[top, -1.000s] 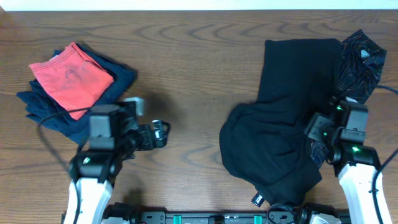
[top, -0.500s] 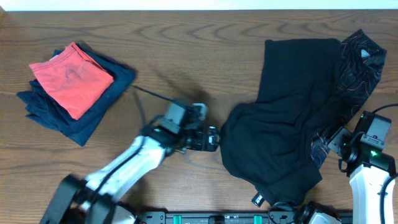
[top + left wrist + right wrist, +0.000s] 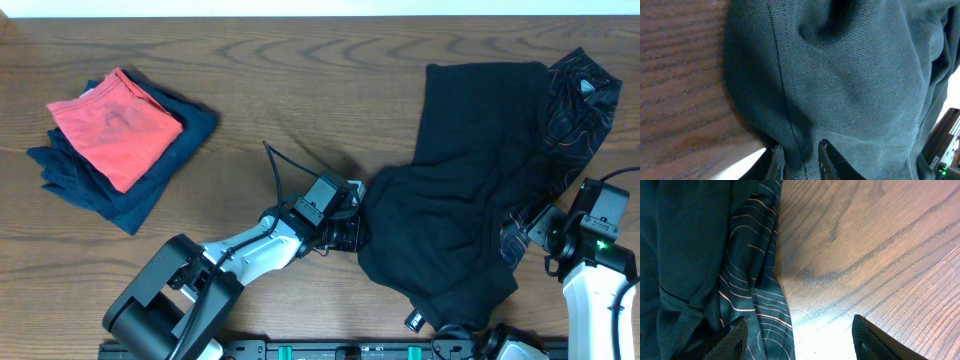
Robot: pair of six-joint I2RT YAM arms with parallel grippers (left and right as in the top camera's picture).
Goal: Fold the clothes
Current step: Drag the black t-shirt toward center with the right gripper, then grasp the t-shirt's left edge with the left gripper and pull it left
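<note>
A crumpled black shirt [image 3: 450, 200] lies right of centre. Its own side with thin wavy lines [image 3: 580, 100] shows at its right edge. My left gripper [image 3: 352, 228] reaches across to the shirt's left edge. In the left wrist view, the left gripper [image 3: 799, 150] has its jaws close together, with a seamed fold of the shirt [image 3: 840, 75] pinched between them. My right gripper [image 3: 540, 225] hovers at the pile's lower right. The right wrist view shows the right gripper [image 3: 800, 342] wide open. One of its fingers [image 3: 732, 340] is over the shirt's wavy-lined side [image 3: 750, 280] and the other over bare wood.
A folded stack lies at the far left, with a red garment [image 3: 115, 125] on top of navy ones [image 3: 150, 190]. The wooden table [image 3: 300, 100] shows bare between the stack and the shirt. A cable [image 3: 270, 160] runs along the left arm.
My left arm swung right from beside the folded stack to the shirt's left edge, and its jaws closed on the fabric. The right arm drew back slightly to the right, then held still.
</note>
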